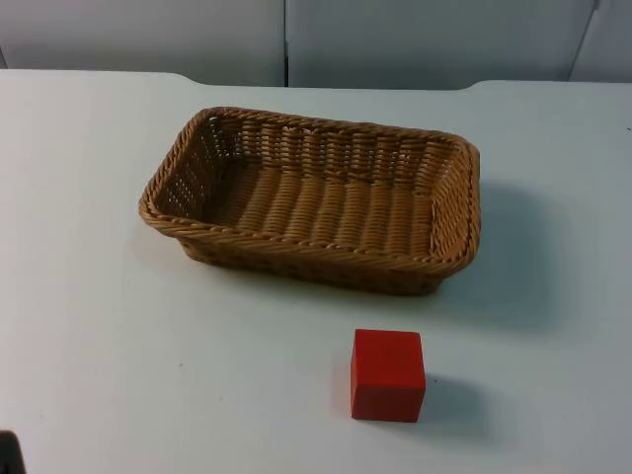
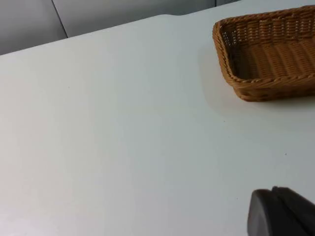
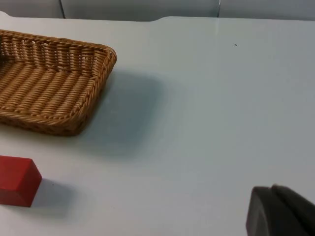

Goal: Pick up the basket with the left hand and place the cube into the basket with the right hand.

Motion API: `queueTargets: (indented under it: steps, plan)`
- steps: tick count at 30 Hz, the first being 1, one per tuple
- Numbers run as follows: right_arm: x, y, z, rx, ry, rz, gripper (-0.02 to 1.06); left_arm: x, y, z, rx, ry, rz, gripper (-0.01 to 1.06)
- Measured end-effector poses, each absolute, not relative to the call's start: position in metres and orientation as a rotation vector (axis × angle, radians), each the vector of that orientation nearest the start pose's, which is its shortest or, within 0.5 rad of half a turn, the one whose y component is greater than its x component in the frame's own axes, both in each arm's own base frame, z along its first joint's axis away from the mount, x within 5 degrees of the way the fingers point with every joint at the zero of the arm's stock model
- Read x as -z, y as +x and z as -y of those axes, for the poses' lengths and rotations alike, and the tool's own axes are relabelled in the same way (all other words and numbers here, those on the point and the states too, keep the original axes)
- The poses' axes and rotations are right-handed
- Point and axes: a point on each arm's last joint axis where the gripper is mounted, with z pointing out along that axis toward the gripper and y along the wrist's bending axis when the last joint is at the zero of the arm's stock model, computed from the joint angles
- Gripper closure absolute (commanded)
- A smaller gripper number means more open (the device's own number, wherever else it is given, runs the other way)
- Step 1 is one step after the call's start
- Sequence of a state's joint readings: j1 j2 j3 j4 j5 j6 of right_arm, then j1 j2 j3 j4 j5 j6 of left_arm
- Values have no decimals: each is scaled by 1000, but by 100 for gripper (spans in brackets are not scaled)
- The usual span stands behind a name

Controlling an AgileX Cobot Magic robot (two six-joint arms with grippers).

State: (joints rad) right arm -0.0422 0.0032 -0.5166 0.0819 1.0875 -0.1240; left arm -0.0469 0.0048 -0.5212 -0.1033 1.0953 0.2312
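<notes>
Basket (image 1: 314, 202) sits empty on the white table (image 1: 99, 346), with the red cube (image 1: 387, 375) just in front of its near long wall, apart from it. Best begun by bringing the left gripper (image 2: 280, 214) to the basket's short end wall and pinching the rim squarely; right gripper (image 3: 280, 214) waits well off to the basket's other side. Both grippers' jaws stand shut.

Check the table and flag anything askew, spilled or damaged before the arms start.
Nothing stands out. The wicker basket sits flat and empty on the white table, its weave intact. The red cube rests squarely in front of it, apart from it. No spills show.
</notes>
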Motion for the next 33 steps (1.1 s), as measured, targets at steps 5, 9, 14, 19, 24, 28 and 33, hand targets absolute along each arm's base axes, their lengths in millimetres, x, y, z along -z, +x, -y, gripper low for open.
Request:
queueTargets:
  steps: [5, 9, 14, 19, 24, 28, 33]
  plan:
    - [-280, -7, -7, 5, -90, -2053, 105, -288, -10, 17, 140, 291, -1978, 105]
    - [-280, -7, -7, 5, -90, -2053, 105, -312, -18, 37, 461, 292, -1838, 105]
    - [-280, -7, -7, 5, -90, -2053, 105, -326, 2, 64, 892, 397, -1932, 105]
    - [-280, -7, -7, 5, -90, -2053, 105, -320, 38, 71, 1035, 407, -2140, 105]
    - [-280, -7, -7, 5, -90, -2053, 105, -317, 67, 77, 1175, 417, -2213, 100]
    - [-280, -7, -7, 5, -90, -2053, 105, -316, 88, 82, 1300, 414, -2195, 96]
    - [-280, -7, -7, 5, -90, -2053, 105, -312, 106, 85, 1367, 396, -2203, 96]
